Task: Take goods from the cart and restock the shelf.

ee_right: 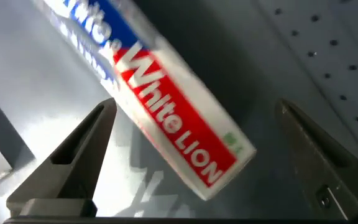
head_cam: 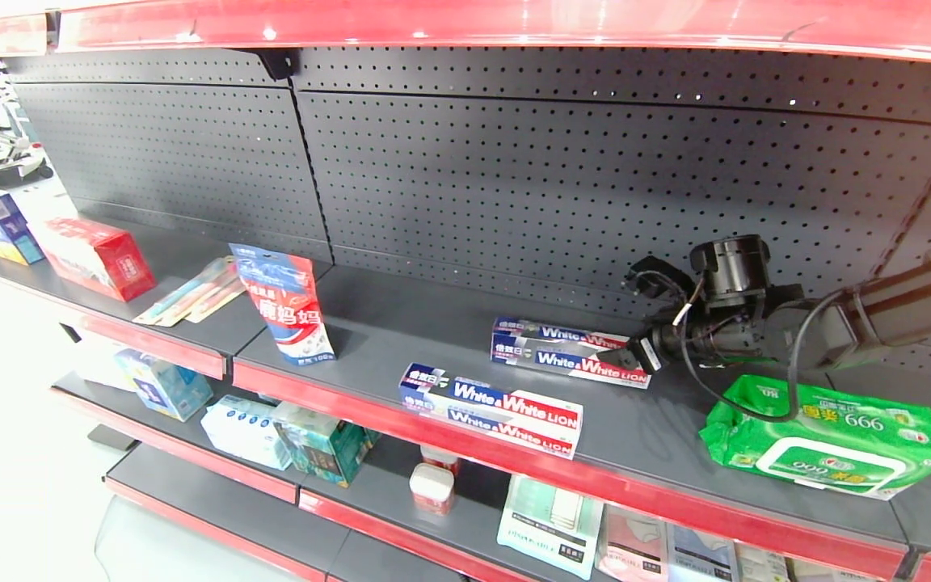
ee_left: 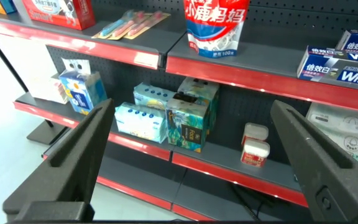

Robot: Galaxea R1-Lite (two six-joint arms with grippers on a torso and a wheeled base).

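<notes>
the shelf [head_cam: 401, 323] already carries a fair row of goods: from its left end a blue-and-white box, a red box [head_cam: 94, 257], flat toothbrushes [head_cam: 191, 293] and an upright pouch [head_cam: 286, 305], then a front toothpaste box [head_cam: 494, 408] lying along the front edge, and a rear toothpaste box [head_cam: 566, 352] lying flat nearer the back panel. the right pincer [head_cam: 635, 353] sits at that rear box's right end, and a green wipes pack [head_cam: 829, 436] lies beyond it toward the right end of the shelf. i judge this placement as good as done, with the arm yet to draw clear; wide bare stretches between the goods suggest more restocking is left, though how much waits in the cart i cannot tell. the right wrist view settles what the head view leaves unclear: the right pincer [ee_right: 194, 109] is released, its fingers spread wide, with the box end lying between them and touching neither. the left wrist view adds the left pincer [ee_left: 191, 106], also spread and holding nothing, low before the lower shelf [ee_left: 229, 171] with its tissue packs [ee_left: 142, 118] and small jars [ee_left: 255, 146].
</notes>
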